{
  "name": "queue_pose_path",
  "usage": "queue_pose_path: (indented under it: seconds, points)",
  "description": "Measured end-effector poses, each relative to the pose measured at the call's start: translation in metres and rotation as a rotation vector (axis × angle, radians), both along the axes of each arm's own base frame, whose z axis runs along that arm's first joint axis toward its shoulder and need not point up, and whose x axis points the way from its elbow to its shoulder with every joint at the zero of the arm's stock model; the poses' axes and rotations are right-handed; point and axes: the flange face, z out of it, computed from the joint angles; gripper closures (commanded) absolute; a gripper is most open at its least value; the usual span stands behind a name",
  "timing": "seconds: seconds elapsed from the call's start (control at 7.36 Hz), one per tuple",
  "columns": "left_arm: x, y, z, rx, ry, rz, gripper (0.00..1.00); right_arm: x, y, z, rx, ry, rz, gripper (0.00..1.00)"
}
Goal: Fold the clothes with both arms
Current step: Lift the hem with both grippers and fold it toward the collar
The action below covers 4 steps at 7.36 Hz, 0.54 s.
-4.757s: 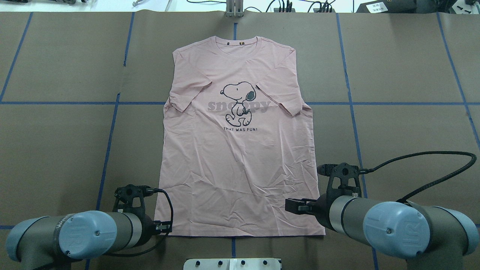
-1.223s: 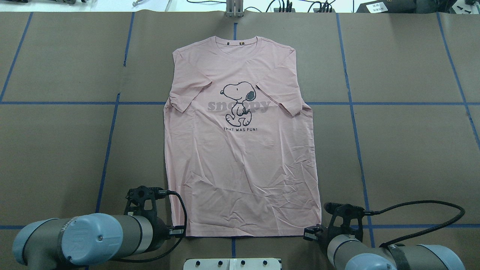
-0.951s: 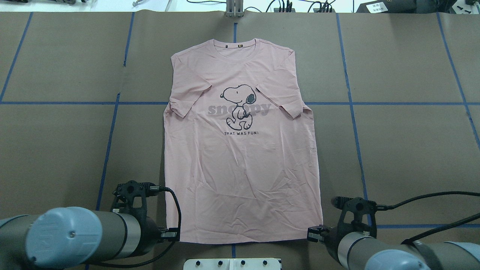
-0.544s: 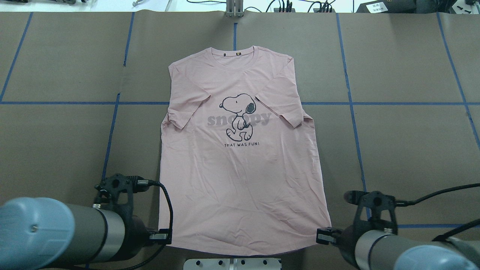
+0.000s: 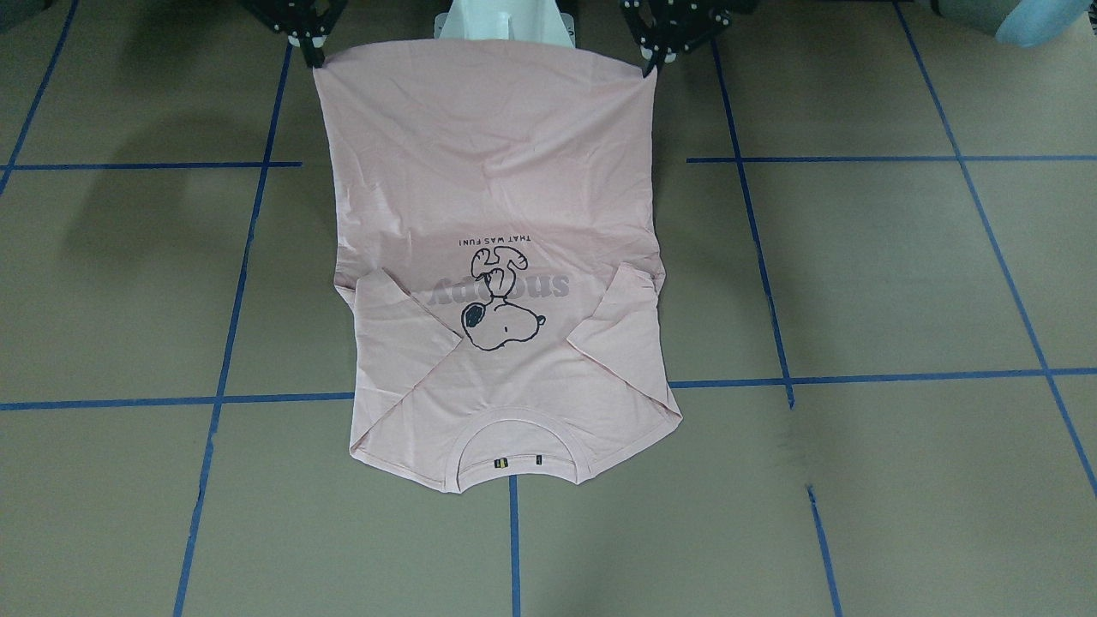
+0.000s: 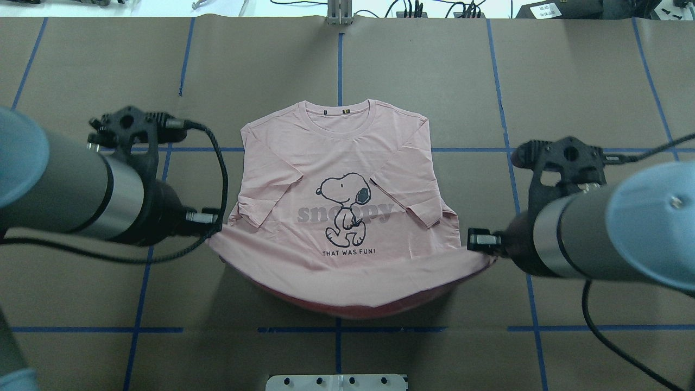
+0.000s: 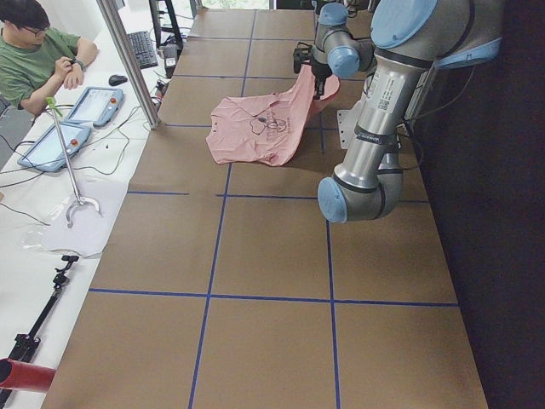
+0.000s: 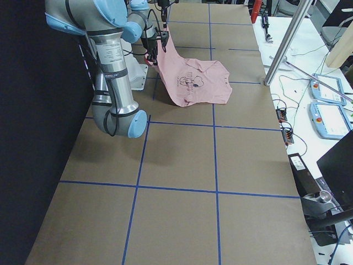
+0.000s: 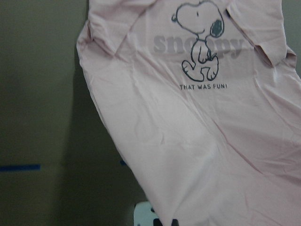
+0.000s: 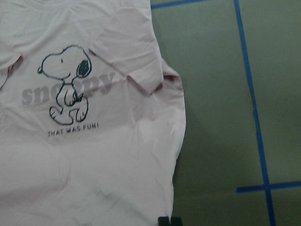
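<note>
Left gripper (image 6: 213,220) and right gripper (image 6: 473,239) each pinch one hem corner of the T-shirt (image 6: 347,157). Hem end held up above the table (image 6: 575,81), collar end flat on it, print up.

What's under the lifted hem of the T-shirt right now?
Only the shirt's own shadowed pink cloth and shadowed brown table show beneath the T-shirt hem, held up by the left tool and right tool; farther under is covered.

T-shirt (image 6: 347,266): soft matt pale pink cloth, lightly creased, flat black and grey print. Table (image 6: 597,81): smooth matt brown paper covering, blue tape lines (image 6: 472,149). Left arm (image 6: 70,190), right arm (image 6: 586,233): satin silver-grey metal tubes, smooth light blue plastic caps (image 6: 657,212), matt black wrist fittings (image 6: 564,163).
</note>
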Motion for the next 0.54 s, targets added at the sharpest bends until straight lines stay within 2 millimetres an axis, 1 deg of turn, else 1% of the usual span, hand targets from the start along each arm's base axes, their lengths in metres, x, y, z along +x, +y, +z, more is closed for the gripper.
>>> queue_pose_path:
  seconds: [0.14,0.27,0.41,0.54]
  points:
    - [0.006,-0.050,0.016,0.030,-0.041,-0.033,1.00,-0.020,-0.051,0.008,0.012,0.022,0.032,1.00]
    - [0.017,-0.092,0.034,0.045,-0.061,-0.059,1.00,-0.043,-0.097,0.024,0.023,0.022,0.062,1.00]
    - [0.032,-0.132,0.054,0.057,-0.073,-0.082,1.00,-0.064,-0.142,0.045,0.039,0.018,0.085,1.00]
    - [0.048,-0.167,0.073,0.067,-0.080,-0.097,1.00,-0.083,-0.179,0.062,0.051,0.019,0.101,1.00]
